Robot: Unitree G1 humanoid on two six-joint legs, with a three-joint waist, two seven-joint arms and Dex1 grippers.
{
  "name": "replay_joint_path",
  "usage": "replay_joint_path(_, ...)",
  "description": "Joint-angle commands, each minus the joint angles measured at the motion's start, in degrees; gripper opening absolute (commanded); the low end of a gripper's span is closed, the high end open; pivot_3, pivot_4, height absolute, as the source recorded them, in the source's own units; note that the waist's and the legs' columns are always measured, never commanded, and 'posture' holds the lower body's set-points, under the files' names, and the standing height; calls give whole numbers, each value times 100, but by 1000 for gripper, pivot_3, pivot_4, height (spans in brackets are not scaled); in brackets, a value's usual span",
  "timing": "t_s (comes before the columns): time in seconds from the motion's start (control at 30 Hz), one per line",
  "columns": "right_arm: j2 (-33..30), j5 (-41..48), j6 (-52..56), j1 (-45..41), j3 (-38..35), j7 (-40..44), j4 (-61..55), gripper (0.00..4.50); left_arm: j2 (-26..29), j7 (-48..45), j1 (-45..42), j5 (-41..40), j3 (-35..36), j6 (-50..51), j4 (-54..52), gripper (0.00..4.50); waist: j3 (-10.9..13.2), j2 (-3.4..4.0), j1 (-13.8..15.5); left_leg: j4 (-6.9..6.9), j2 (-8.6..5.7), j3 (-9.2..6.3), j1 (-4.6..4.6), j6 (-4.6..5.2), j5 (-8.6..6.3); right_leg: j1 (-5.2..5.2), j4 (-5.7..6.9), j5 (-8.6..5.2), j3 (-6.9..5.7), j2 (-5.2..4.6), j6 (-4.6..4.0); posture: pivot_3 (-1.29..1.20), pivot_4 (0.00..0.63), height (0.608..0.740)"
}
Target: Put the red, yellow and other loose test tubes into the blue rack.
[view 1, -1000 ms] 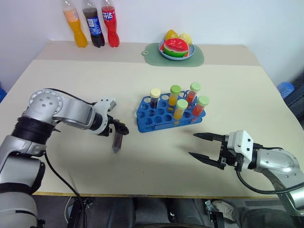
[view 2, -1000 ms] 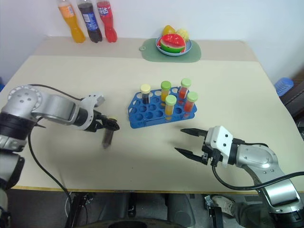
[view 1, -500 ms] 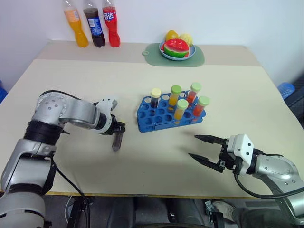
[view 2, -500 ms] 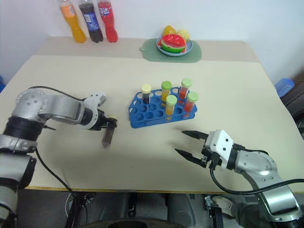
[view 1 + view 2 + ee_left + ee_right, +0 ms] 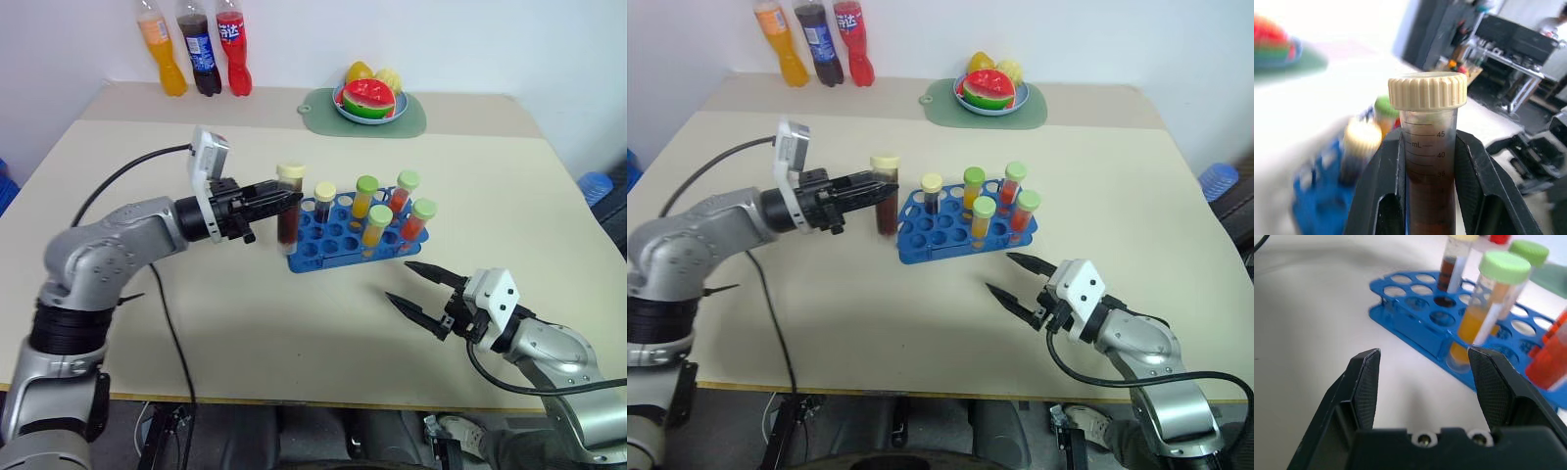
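Holding a dark brown tube (image 5: 288, 217) upright beside the blue rack (image 5: 338, 236)
Left gripper (image 5: 284, 202) clamps it; right gripper (image 5: 416, 288) spread wide, empty

Silver-grey metal shells cover both arms, rounded at the joints, with black ribbed bands between the segments. A thin black cable loops loose off the left arm, another curls under the right forearm. Each wrist carries a white boxy block. The left gripper (image 5: 284, 201) has long, smooth black fingers (image 5: 1378, 196); the right gripper (image 5: 411, 286) has tapered black fingers (image 5: 1365, 387) with cross-hatched pads and two small silver screws at the base.
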Motion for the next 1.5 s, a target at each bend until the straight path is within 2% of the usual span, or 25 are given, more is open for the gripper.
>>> replay_joint_path(0.03,86,-128,-133,84,-130,-202,-218,3164,-356,-582,-266,645,-167,-674,278,790,1,-1,-12,1,0,0,-1,1,-1,0,0,0,1,0,0,0,150,740)
replay_joint_path(0.23,243,-272,-194,247,-149,-473,-296,3164,-999,-1166,-353,1614,-410,-1588,1035,790,0,1,-21,2,5,-3,1,7,-3,-4,6,0,2,10,3,0,150,740)
replay_joint_path(0.47,307,-335,-187,521,-218,-641,-478,3164,-1389,-1645,-101,2564,-661,-2510,1943,790,0,0,-21,3,4,-3,0,8,-4,-3,6,0,3,9,5,0,150,740)
replay_joint_path(0.8,316,-372,-156,485,-193,-692,-464,3164,-1998,-1382,-169,3407,-653,-3481,3187,790,-39,17,-22,5,6,-5,11,11,-5,8,7,0,2,11,4,0,150,740)
replay_joint_path(0.93,322,-383,-162,434,-172,-701,-440,3164,-2147,-1459,-199,3505,-618,-3676,3346,790,-42,19,2,9,4,-10,7,11,-5,10,7,0,0,9,4,0,150,740)
replay_joint_path(1.0,327,-387,-167,422,-165,-703,-441,3164,-2142,-1877,-135,2935,-479,-2941,3076,790,-42,18,-3,13,4,-10,6,11,-5,13,7,0,1,9,4,0,150,740)
replay_joint_path(1.2,339,-349,-176,405,-221,-702,-385,3164,-2188,-1638,5,2923,-176,-3068,2495,3681,-41,19,-15,10,5,-14,1,18,-9,6,7,-1,0,12,6,0,150,740)
replay_joint_path(1.37,430,-237,-93,366,-390,-820,-283,3164,-1765,-1587,423,2857,-44,-2667,1565,3681,-42,22,-50,9,7,-14,3,18,-9,4,10,-1,1,14,6,0,150,740)
replay_joint_path(1.47,479,-149,-66,412,-562,-822,-184,3164,-1461,-1530,812,2860,158,-2771,1137,3681,-43,25,-56,6,9,-14,5,18,-9,5,11,-1,1,14,6,0,150,740)
replay_joint_path(1.5,491,-138,-68,458,-627,-833,-147,3164,-1395,-1575,968,2622,365,-2719,1044,3681,-43,25,-46,6,10,-14,5,18,-9,4,11,-1,1,14,5,0,150,740)
